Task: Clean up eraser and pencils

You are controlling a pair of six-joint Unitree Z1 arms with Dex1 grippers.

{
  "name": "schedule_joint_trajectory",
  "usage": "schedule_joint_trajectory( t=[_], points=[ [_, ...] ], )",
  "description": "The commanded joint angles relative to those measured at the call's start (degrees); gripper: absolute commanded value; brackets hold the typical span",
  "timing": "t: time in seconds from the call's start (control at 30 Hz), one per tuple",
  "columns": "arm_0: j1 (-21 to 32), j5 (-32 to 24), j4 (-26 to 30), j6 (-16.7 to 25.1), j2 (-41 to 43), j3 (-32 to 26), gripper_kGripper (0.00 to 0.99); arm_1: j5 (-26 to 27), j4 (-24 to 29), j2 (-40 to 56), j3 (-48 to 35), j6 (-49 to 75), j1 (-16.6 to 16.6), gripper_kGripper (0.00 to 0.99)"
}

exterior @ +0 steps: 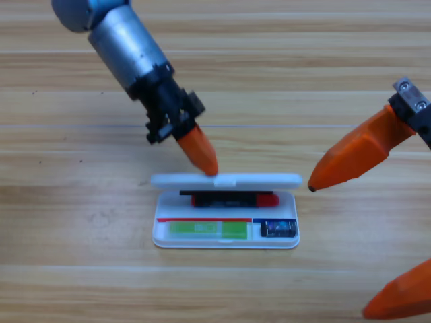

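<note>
The left gripper (205, 161) points down and its orange tip touches the raised lid (225, 180) of the white case (225, 241); I cannot tell if its jaws are apart or together. Just below this tip, inside the case, lies the black pencil with red ends (234, 199), partly hidden under the lid. Further below it, in the front row, lies the light green pencil (207, 229), and to the right of that, in a small compartment, the eraser (279, 229). The right gripper (337, 245) waits at the right edge, its upper jaw's tip close beside the case, with its two orange jaws wide apart. Everything stands on the wooden table (81, 269).
</note>
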State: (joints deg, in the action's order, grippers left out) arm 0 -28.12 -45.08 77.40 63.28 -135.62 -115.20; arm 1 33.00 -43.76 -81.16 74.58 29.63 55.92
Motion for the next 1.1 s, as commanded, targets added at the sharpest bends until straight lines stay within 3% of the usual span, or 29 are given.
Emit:
schedule_joint_trajectory(
  t=[0.03,0.33,0.63,1.1],
  points=[
    [-4.0,3.2,-2.8,-0.5,-0.6,4.3,0.0,1.3,1.4,-1.6,-1.7,-0.8,1.1,0.988],
    [-5.8,7.4,-6.6,-4.0,-0.1,5.7,0.0,2.1,1.4,-1.5,-1.7,-1.1,1.1,0.988],
    [-7.1,13.4,-14.1,-7.5,3.5,12.7,0.0,2.1,1.4,-1.0,-1.7,-1.4,1.1,0.988],
    [-8.1,16.2,-20.2,-9.4,7.7,21.2,0.0,2.1,1.4,-1.5,-1.7,-1.4,1.1,0.988]
  ],
)
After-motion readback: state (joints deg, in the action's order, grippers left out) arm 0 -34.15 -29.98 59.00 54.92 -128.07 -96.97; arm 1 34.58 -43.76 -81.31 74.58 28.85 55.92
